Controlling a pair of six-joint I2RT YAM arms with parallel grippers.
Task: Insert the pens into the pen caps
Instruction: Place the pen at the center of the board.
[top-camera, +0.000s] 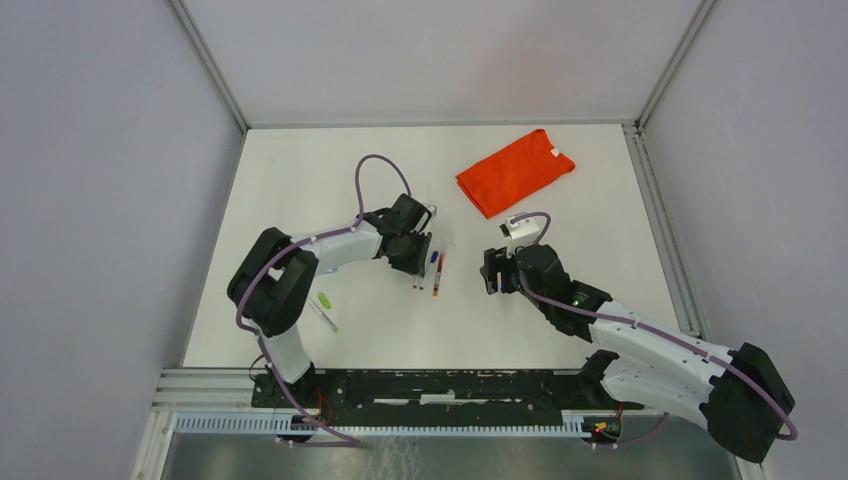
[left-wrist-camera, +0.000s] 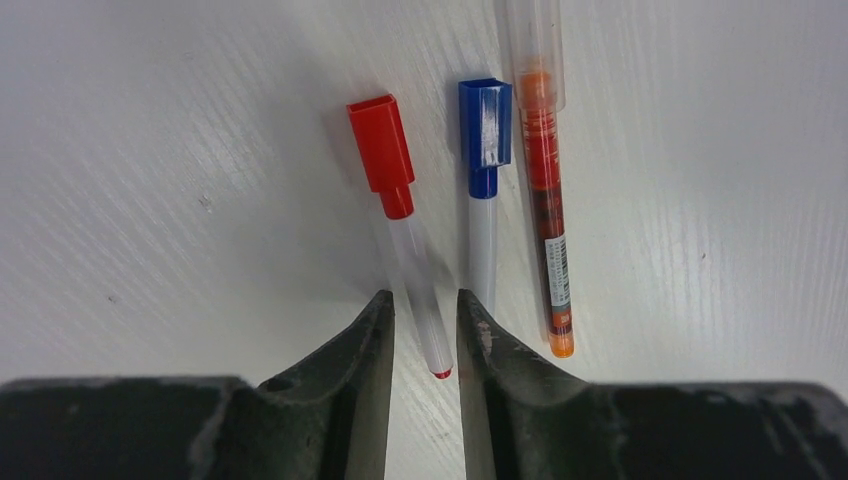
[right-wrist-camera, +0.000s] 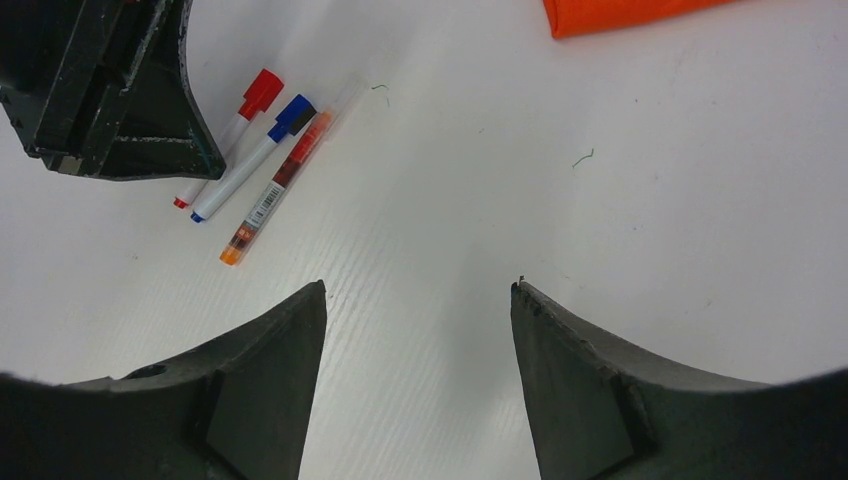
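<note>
Pen (left-wrist-camera: 410, 260) with boxy red cap (left-wrist-camera: 380, 145) lies inside barely-parted left hand (left-wrist-camera: 425, 305); right hand (right-wrist-camera: 418, 290) gapes.

Four pens (top-camera: 437, 272), one loose green cap (top-camera: 323, 299), one orange shirt (top-camera: 514, 170).
Three together: red pen (left-wrist-camera: 403, 235), blue pen (left-wrist-camera: 483, 200), orange pen (left-wrist-camera: 545, 200); fourth pen (top-camera: 322, 316) apart.

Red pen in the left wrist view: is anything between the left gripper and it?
Nothing visible. The red pen has its tail end in the gap of the open left gripper. The blue pen lies close beside it, its tail hidden behind one finger, which may nudge it on closing.
</note>
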